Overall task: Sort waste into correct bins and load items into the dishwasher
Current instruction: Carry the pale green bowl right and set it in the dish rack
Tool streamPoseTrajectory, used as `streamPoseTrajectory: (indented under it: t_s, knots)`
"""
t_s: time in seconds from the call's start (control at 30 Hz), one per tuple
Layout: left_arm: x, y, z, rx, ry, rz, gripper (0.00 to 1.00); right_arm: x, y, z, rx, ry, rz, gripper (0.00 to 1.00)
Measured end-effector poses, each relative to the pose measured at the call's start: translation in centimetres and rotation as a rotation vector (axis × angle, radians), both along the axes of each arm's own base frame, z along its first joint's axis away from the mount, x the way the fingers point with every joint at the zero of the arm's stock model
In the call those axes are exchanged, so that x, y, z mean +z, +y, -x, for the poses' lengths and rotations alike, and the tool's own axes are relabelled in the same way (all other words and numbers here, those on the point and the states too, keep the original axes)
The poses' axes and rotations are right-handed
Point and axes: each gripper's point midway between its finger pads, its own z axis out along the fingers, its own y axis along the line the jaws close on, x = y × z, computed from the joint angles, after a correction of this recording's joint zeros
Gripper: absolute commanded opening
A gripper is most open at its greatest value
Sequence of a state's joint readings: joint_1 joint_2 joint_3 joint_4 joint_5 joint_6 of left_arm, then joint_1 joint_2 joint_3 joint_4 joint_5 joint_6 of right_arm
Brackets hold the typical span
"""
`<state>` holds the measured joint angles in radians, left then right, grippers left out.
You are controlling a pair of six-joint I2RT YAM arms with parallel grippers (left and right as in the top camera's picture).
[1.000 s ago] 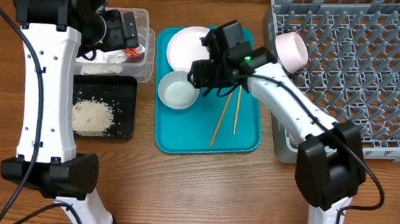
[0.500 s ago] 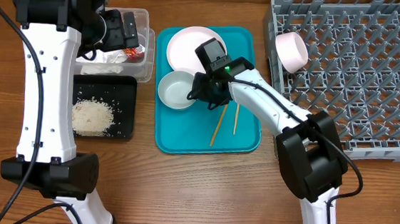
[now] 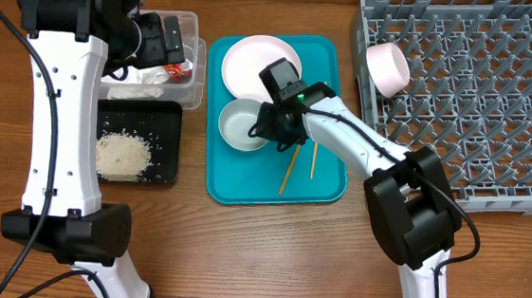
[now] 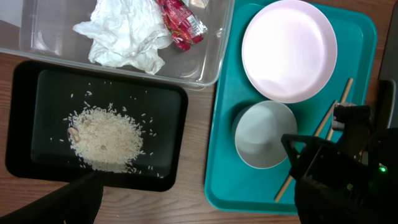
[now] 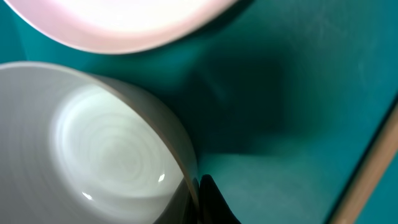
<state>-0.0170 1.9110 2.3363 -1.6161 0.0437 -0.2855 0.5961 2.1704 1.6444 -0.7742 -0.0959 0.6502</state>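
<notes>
The grey-white round ceramic bowl point(image 3: 244, 126) sits on the large teal plastic tray point(image 3: 326, 178), just below the pale pink round plate point(image 3: 257, 61) and beside the two thin wooden chopsticks point(image 3: 299, 158). The right pincer point(image 3: 274, 126) is at the bowl's right rim. The wrist view shows one dark finger point(image 5: 210, 200) against the outer wall, but I cannot tell whether it pinches the rim. The left pincer point(image 3: 165, 38) hangs spread above the clear rectangular plastic tub point(image 3: 195, 86) on the wooden worktop point(image 3: 267, 254).
</notes>
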Motion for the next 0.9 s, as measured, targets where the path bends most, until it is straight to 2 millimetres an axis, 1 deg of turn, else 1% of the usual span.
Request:
streamPoseTrajectory:
  t_s: [0.07,0.13,0.2,0.23,0.3,0.37,0.43,0.47,0.53,0.57,0.6,0.63,0.67,0.7,0.8,0.87,0.9]
  knots:
    - [0.0,0.0,0.0,0.0,0.0,0.0,1.0,0.0,-0.4,0.2,0.013,0.013,0.015,0.04]
    - [0.0,0.0,0.0,0.0,0.0,0.0,1.0,0.6,-1.1,0.0,0.032,0.009,0.032,0.04]
    - [0.0,0.0,0.0,0.0,0.0,0.0,1.0,1.8,-2.4,-0.4,0.032,-0.005,0.069,0.04]
    - [0.0,0.0,0.0,0.0,0.0,0.0,1.0,2.9,-3.3,-0.7,0.024,-0.023,0.095,0.04]
    - [0.0,0.0,0.0,0.0,0.0,0.0,1.0,6.4,-5.5,-1.9,-0.004,-0.104,0.155,0.04]
    - [0.0,0.0,0.0,0.0,0.0,0.0,1.0,11.3,-7.9,-2.9,-0.048,-0.227,0.217,0.04]
    - [0.0,0.0,0.0,0.0,0.0,0.0,1.0,16.5,-10.8,-3.1,-0.112,-0.351,0.294,0.04]
    - [0.0,0.0,0.0,0.0,0.0,0.0,1.0,19.6,-12.4,-2.7,-0.149,-0.419,0.343,0.04]
    - [0.0,0.0,0.0,0.0,0.0,0.0,1.0,24.3,-15.9,-1.0,-0.225,-0.516,0.46,0.04]
    - [0.0,0.0,0.0,0.0,0.0,0.0,1.0,26.0,-17.4,-0.1,-0.258,-0.545,0.521,0.04]
    - [0.0,0.0,0.0,0.0,0.0,0.0,1.0,27.2,-19.0,1.0,-0.277,-0.561,0.596,0.04]
    - [0.0,0.0,0.0,0.0,0.0,0.0,1.0,28.0,-20.5,1.9,-0.295,-0.566,0.674,0.04]
    - [0.0,0.0,0.0,0.0,0.0,0.0,1.0,28.3,-21.4,2.4,-0.301,-0.569,0.734,0.04]
    - [0.0,0.0,0.0,0.0,0.0,0.0,1.0,28.3,-22.4,2.8,-0.308,-0.563,0.798,0.04]
    - [0.0,0.0,0.0,0.0,0.0,0.0,1.0,26.5,-24.3,3.0,-0.33,-0.535,0.958,0.04]
    - [0.0,0.0,0.0,0.0,0.0,0.0,1.0,24.5,-25.9,3.0,-0.35,-0.506,1.066,0.04]
    - [0.0,0.0,0.0,0.0,0.0,0.0,1.0,23.9,-26.5,3.0,-0.362,-0.502,1.1,0.04]
